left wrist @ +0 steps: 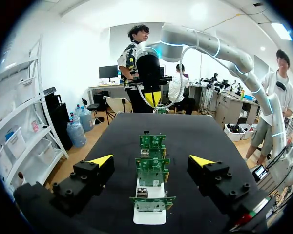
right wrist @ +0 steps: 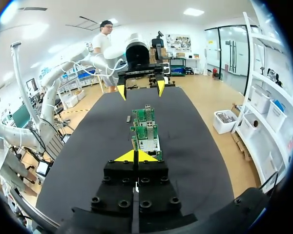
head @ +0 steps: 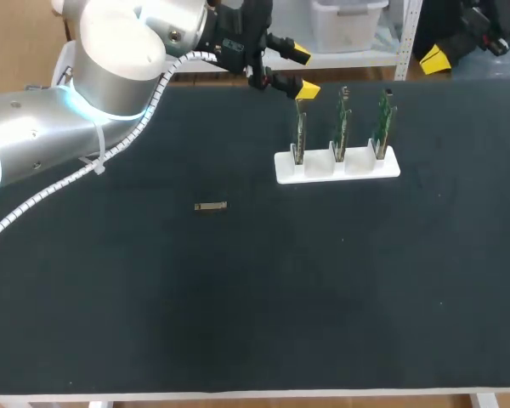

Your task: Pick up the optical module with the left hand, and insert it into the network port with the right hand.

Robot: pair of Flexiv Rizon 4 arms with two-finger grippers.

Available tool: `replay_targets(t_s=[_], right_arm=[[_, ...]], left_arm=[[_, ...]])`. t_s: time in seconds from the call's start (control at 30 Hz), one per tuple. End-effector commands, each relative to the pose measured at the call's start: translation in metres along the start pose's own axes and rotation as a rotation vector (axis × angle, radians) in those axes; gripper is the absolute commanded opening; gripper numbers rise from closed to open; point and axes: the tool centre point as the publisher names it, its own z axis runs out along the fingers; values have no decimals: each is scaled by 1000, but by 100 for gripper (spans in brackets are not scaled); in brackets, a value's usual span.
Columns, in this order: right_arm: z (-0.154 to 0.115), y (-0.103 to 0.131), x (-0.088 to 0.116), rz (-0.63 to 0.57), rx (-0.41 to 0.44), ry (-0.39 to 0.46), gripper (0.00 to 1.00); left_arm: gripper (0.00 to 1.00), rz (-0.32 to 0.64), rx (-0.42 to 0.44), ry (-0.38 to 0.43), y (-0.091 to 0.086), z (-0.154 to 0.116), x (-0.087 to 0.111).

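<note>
The optical module [head: 211, 206] lies flat on the black desk [head: 153, 323], left of the middle. It is a small brownish bar with its long side running left to right. To its right and farther back stands a white holder [head: 337, 165] with three green circuit boards [head: 341, 124] upright in its slots, in a row from left to right. In the left wrist view a small silvery network port [left wrist: 142, 192] shows on the board closest to that camera (the boards behind it seem to carry the same fitting, less clearly).

The left arm [head: 34, 144] comes in from the left. The left claw [head: 303, 70] hangs near the far edge of the desk, just left of the row of boards. Its yellow-tipped fingers are spread wide and hold nothing. From its own camera the boards line up ahead of it, in the gap between the tips. The module is well apart from it, on the nearer side of the desk.

The right claw [right wrist: 136, 156] is at the far right, past the right end of the holder, and faces along the row toward the left claw. Its two yellow tips are pressed together with nothing between them (the boards stand ahead of it, not touching it).
</note>
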Motion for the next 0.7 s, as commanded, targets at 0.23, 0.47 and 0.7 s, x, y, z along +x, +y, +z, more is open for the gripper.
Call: replay_targets(t_s=[0.23, 0.47, 0.7], right_arm=[[1, -5, 0, 1, -613, 4, 0], [2, -2, 0, 2, -621, 18, 100], [2, -2, 0, 2, -621, 18, 100]], left_arm=[[100, -2, -3, 3, -1, 0, -1], [100, -2, -3, 3, -1, 0, -1], [100, -2, -3, 3, -1, 0, -1]])
